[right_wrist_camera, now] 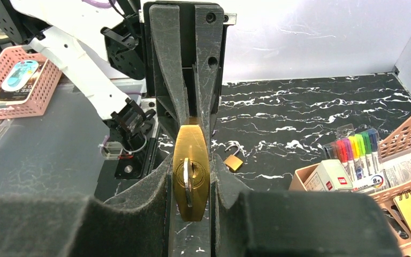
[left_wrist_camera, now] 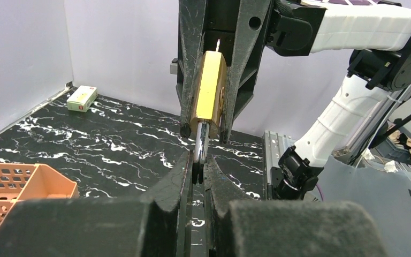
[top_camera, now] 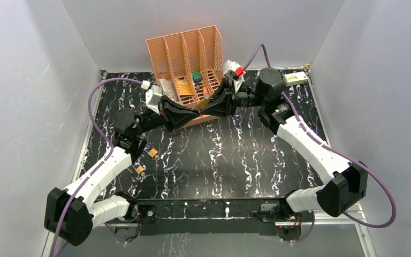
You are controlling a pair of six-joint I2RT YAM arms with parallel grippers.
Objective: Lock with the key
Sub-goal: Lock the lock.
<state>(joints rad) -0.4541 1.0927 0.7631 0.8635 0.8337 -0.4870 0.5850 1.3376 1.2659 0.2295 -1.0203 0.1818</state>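
A large brass padlock point(right_wrist_camera: 191, 160) hangs in the air between my two grippers, in front of the orange organizer. My right gripper point(right_wrist_camera: 192, 163) is shut on the padlock's body. The key point(right_wrist_camera: 188, 184), a thin silvery blade, sits in the keyhole on the end facing the right wrist camera. My left gripper point(left_wrist_camera: 198, 163) is shut on the padlock's chrome shackle point(left_wrist_camera: 202, 142), below the brass body point(left_wrist_camera: 210, 88). In the top view the left gripper point(top_camera: 191, 113) and the right gripper point(top_camera: 211, 105) meet tip to tip.
An orange file organizer point(top_camera: 184, 53) with notebooks and markers point(right_wrist_camera: 353, 150) stands just behind the grippers. Two small brass padlocks point(top_camera: 153, 153) point(top_camera: 139, 170) lie on the table at the left; one shows in the right wrist view point(right_wrist_camera: 234, 160). A white box point(top_camera: 295, 78) lies at the back right.
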